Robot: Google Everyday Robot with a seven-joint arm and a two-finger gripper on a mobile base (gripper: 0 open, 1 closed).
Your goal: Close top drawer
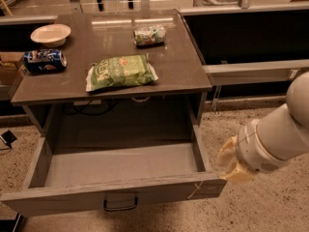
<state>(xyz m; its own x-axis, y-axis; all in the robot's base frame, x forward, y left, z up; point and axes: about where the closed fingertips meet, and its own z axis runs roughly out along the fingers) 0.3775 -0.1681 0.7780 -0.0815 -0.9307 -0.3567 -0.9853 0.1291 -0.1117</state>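
The top drawer [159, 191] is pulled far out of the grey cabinet and its inside is bare. Its flat front runs along the bottom of the view, with a small dark wire handle [120, 205] at centre and a pale scratch [195, 189] near the right end. My cream-coloured gripper [228, 164] hangs from the white arm [282, 129] at the right. It is right beside the drawer's front right corner, just above and to the right of the scratch; I cannot tell whether it touches.
On the cabinet's top [178, 66] lie a green chip bag [121, 71], a blue can on its side [44, 61], a white bowl [50, 34] and a small green-and-silver can [148, 35]. A grey shelf rail [251, 71] and dark cabinets stand at the right. The floor is speckled.
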